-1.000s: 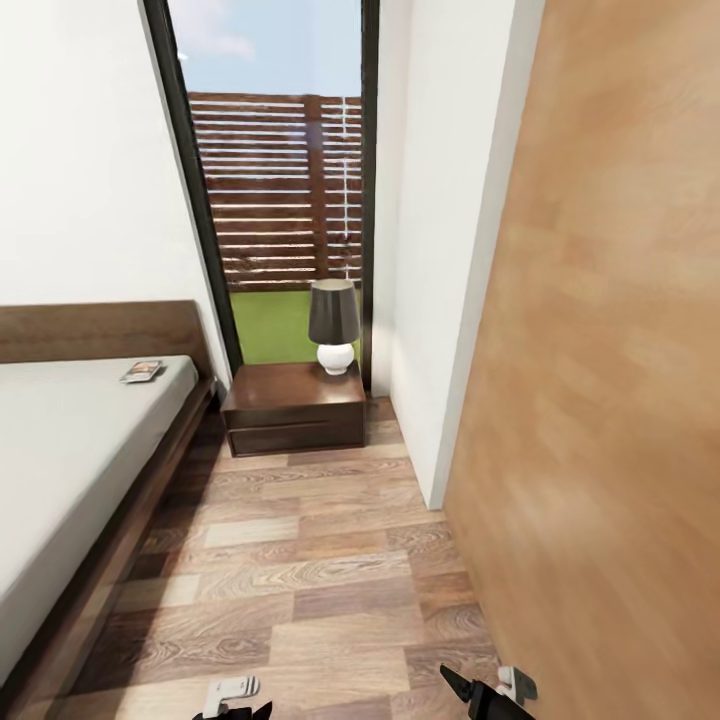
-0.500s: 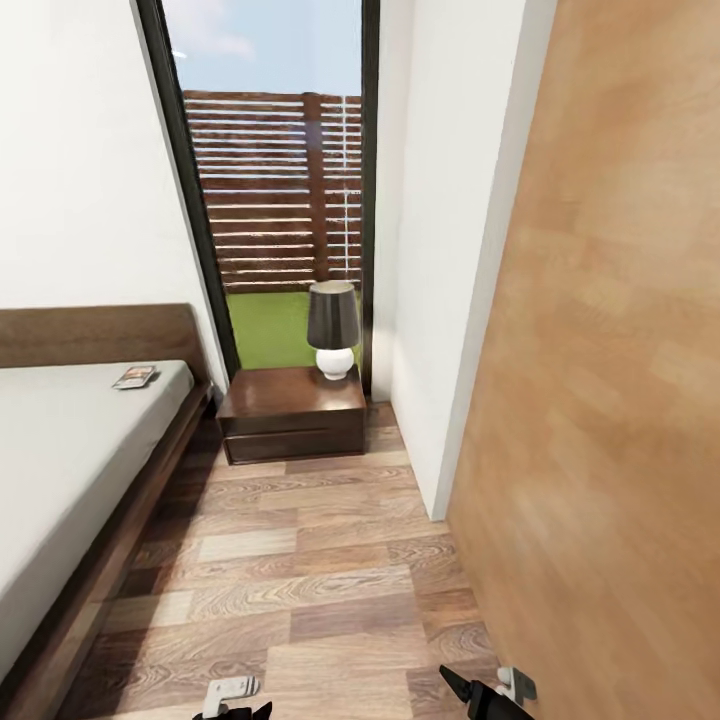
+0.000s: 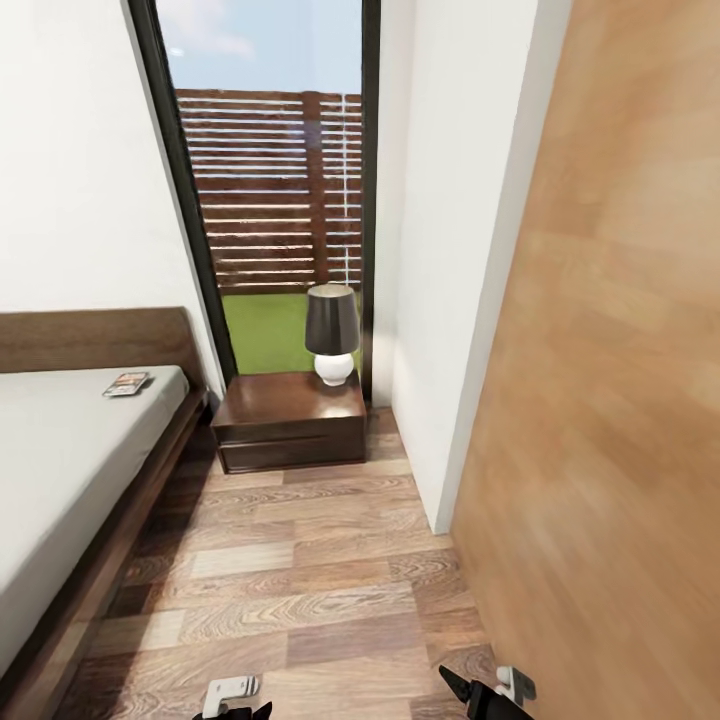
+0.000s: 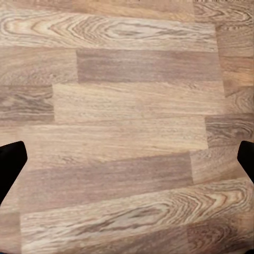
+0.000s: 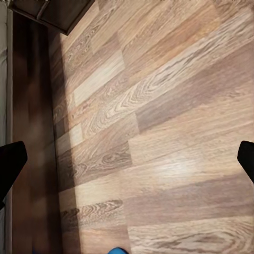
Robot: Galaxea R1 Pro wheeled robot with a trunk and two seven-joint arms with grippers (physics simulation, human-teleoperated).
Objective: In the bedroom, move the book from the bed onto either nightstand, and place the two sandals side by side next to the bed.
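The book (image 3: 127, 383) lies on the bed (image 3: 70, 450) near the headboard, left of a nightstand (image 3: 290, 418) carrying a lamp (image 3: 331, 332). A wooden panel (image 3: 620, 400) crowds the right side. Over the plank floor (image 3: 300, 570) both the left gripper (image 4: 127, 159) and right gripper (image 5: 127, 159) spread wide and empty. A blue sliver (image 5: 119, 250), perhaps a sandal, peeks in.

A home bedroom is showing here: a low bed (image 3: 70, 450) with a dark wooden headboard is standing against a white wall, a nightstand (image 3: 290, 420) beside it is carrying a lamp (image 3: 332, 333), and wood-plank floor (image 3: 300, 570) is running toward a tall window (image 3: 275, 190) overlooking lawn and fence.
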